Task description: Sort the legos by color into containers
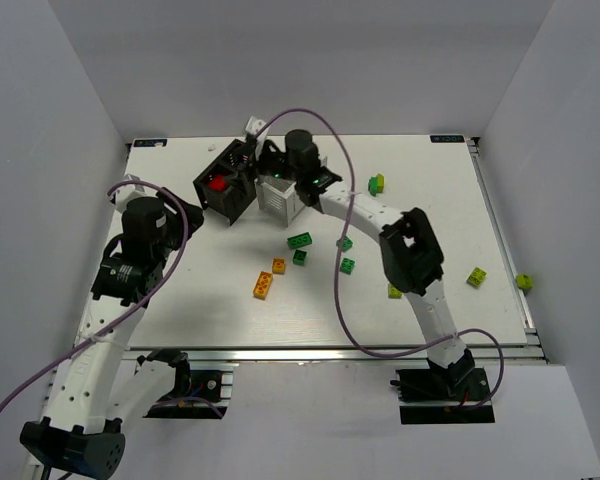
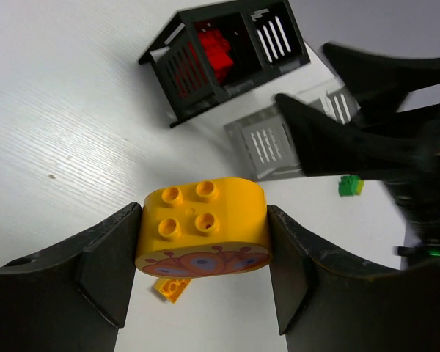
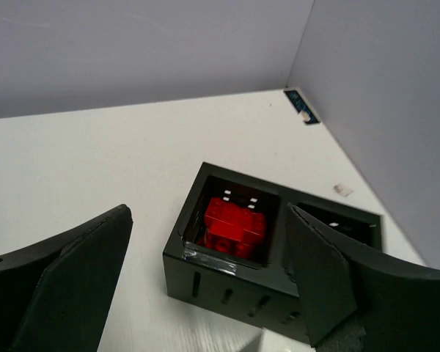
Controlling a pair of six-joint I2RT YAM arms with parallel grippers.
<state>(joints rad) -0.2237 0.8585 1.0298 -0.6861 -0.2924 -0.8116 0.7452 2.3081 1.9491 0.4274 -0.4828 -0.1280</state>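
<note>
Orange brick (image 2: pixel 202 220) clamped in left hand (image 2: pixel 203 253) | right hand (image 3: pixel 205 279) spread wide above black rack (image 3: pixel 227 292) rim

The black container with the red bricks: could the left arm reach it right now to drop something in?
Probably not cleanly. The right tool hangs open close over the black container, crowding the way in from above; the left tool, gripping a yellow brick, would likely bump it.
</note>
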